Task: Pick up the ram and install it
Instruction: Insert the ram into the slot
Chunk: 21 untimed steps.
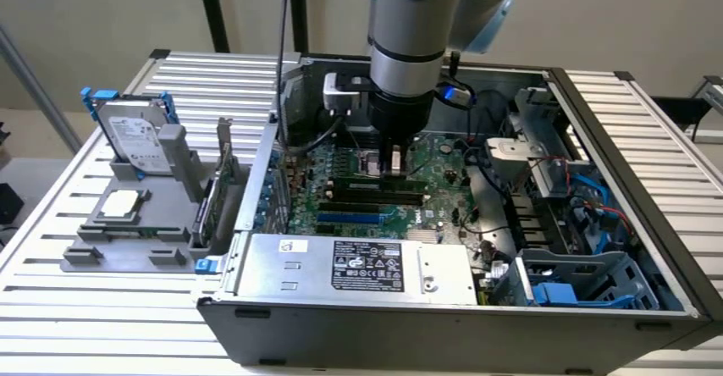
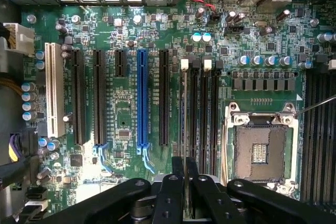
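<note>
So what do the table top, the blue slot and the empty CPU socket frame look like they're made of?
Table top: ribbed, pale, matte metal, probably aluminium, judging by its parallel grooves.
Blue slot: moulded plastic, uniform glossy colour.
CPU socket frame: bright bare metal, likely steel, with shiny reflective edges.

A plain beige wall point(image 1: 102, 12) is running behind a silver ribbed metal table point(image 1: 102, 308). Two dark upright poles point(image 1: 212, 8) are standing past the table's far edge. Soft, even light is falling across its ribs.
</note>
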{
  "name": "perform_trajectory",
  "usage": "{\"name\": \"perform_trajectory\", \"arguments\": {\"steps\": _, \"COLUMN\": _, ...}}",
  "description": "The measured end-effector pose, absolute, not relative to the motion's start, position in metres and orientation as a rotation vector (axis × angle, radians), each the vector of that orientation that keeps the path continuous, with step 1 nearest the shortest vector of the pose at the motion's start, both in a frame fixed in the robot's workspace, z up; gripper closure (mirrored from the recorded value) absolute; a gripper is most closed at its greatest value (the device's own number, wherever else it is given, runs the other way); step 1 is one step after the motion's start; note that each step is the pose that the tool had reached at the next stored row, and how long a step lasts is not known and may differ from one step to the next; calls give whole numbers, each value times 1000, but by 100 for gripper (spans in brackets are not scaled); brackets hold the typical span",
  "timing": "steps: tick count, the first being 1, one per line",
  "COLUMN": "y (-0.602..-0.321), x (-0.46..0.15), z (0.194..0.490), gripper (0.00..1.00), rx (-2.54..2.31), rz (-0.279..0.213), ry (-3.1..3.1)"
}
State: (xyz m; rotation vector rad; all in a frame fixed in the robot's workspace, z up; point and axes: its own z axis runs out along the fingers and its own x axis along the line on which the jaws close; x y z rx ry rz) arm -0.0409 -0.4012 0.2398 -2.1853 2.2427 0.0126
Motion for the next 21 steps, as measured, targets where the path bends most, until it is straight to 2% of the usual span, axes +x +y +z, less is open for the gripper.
{"name": "perform_trajectory", "arguments": {"steps": 9, "y": -397, "x": -43, "z": 235, "gripper": 87, "rx": -2199, "rz": -19, "ry": 2257}}
{"name": "perform_trajectory", "arguments": {"steps": 21, "y": -394, "x": -44, "z": 230, "gripper": 87, "rx": -2198, "rz": -24, "ry": 2261}}
